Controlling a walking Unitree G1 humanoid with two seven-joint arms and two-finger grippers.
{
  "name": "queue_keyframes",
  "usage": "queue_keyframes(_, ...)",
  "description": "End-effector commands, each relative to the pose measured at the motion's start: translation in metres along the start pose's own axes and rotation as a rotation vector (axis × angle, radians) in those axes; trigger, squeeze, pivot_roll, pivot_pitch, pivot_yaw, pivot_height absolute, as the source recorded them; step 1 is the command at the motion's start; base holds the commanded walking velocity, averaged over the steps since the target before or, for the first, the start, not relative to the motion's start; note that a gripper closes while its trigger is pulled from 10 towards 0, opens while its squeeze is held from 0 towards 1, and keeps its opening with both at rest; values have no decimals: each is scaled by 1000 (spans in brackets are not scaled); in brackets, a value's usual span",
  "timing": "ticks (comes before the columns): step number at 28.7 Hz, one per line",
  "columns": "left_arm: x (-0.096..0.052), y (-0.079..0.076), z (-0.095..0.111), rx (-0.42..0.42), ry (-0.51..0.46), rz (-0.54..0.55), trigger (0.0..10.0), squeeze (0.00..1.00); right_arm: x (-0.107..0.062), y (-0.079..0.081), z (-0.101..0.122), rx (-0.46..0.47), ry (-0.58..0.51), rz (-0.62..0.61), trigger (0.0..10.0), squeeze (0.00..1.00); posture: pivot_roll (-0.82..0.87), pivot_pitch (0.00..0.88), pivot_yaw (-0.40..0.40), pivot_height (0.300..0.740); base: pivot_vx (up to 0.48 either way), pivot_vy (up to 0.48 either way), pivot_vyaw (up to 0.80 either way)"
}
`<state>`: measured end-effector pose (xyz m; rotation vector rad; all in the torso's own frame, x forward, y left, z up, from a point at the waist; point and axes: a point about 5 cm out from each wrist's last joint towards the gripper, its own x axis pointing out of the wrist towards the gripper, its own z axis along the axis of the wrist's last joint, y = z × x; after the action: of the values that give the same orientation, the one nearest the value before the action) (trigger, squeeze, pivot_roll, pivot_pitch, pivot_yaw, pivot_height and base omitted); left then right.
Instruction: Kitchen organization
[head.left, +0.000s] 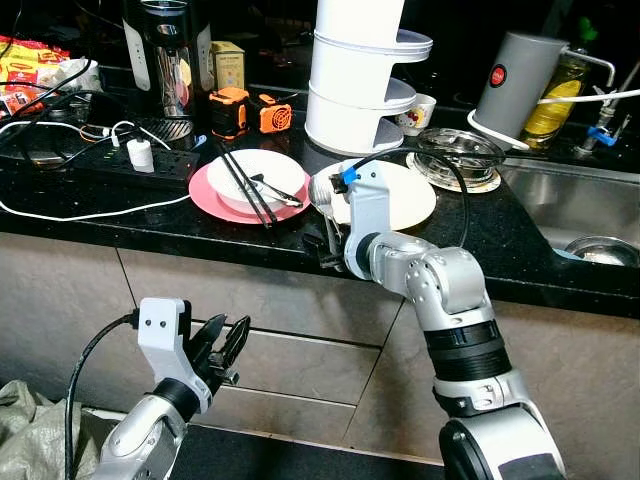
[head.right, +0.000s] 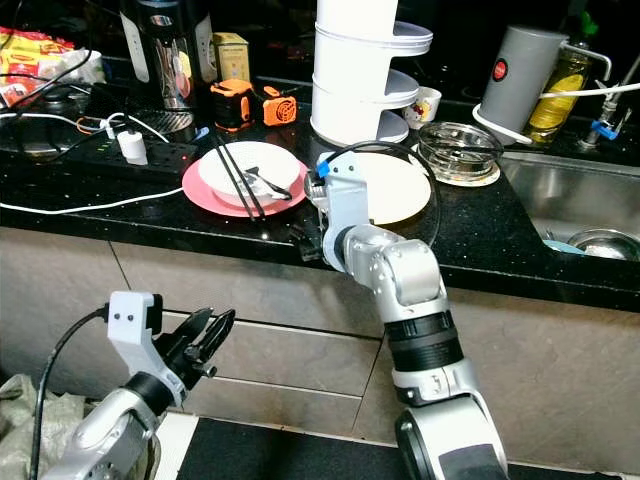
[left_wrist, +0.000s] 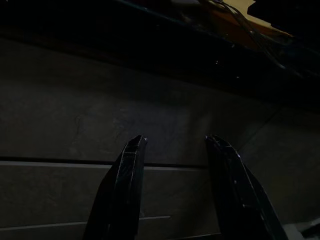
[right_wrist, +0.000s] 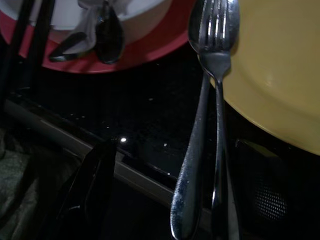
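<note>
A fork (right_wrist: 220, 50) and a spoon (right_wrist: 192, 170) lie together, heads on the rim of a cream plate (head.left: 405, 195), handles reaching toward the black counter's front edge. My right gripper (right_wrist: 175, 150) is at that edge, open, one finger on each side of the handles, not closed on them. To the left, a pink plate (head.left: 210, 200) holds a white bowl (head.left: 255, 170) with black chopsticks (head.left: 245, 185) and another spoon (head.left: 278, 192) across it. My left gripper (head.left: 225, 345) hangs open, low in front of the drawers.
A white tiered stand (head.left: 360, 80) is behind the plates, with a glass dish (head.left: 458, 152) and grey jug (head.left: 520, 75) to the right. The sink (head.left: 580, 210) is at far right. A power strip with cables (head.left: 130, 160) and orange tape measures (head.left: 250, 112) lie at left.
</note>
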<state>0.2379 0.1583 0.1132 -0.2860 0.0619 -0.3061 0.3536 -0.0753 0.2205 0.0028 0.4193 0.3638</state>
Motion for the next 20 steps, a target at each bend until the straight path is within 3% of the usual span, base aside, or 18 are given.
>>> queue_keyframes(1, -1, -2, -1, -11, -7, 1, 10000, 0, 0, -5, 1, 17, 10, -25, 10000, 0, 124, 0, -125, 740, 0, 0, 0)
queue_keyframes(20, -1, -3, 0, -13, -12, 2, 10000, 0, 5, -13, -6, 91, 29, -78, 10000, 0, 123, 0, -123, 740, 0, 0, 0)
